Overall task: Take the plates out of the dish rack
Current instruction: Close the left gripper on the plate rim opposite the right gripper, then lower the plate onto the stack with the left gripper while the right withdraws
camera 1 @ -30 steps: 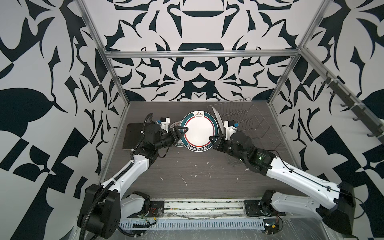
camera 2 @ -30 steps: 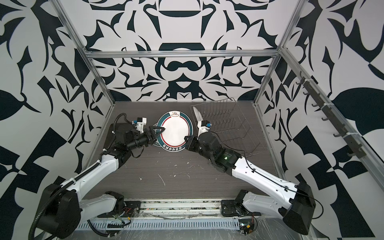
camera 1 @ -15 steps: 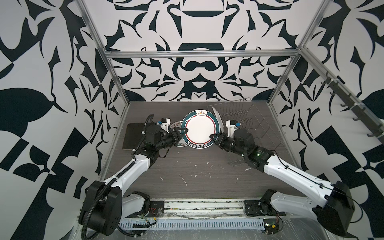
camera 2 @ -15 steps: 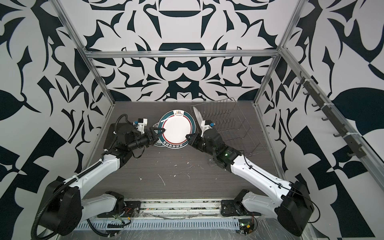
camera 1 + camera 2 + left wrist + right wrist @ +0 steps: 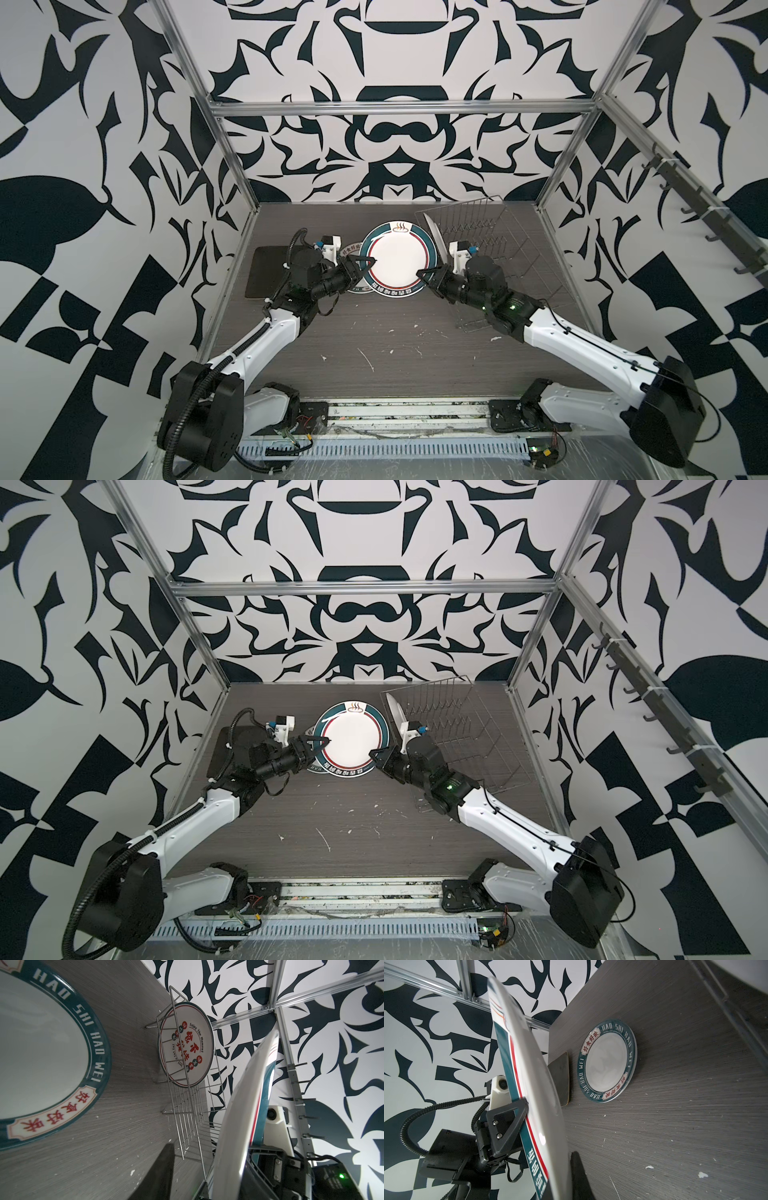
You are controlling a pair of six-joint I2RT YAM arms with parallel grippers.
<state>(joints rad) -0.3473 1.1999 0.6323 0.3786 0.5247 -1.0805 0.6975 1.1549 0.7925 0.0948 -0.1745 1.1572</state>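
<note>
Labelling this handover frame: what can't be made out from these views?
- Whether the left gripper grips the held plate: the right wrist view shows one finger on its face; the other is behind it.
- Near end of the dish rack: the right arm covers it in both top views.
- Dark plate: partly behind the left arm in both top views.
- Racked plate: edge-on in both top views, print unreadable there.

flat plate [image 5: 608,1064] is showing "hao shi hao wei" round its teal rim, plus red 好食好味 panels. standing plate [image 5: 186,1045] is reading "enjoy the moment" around red characters. held plate [image 5: 529,1076] is carrying white rim characters i'm not catching.
</note>
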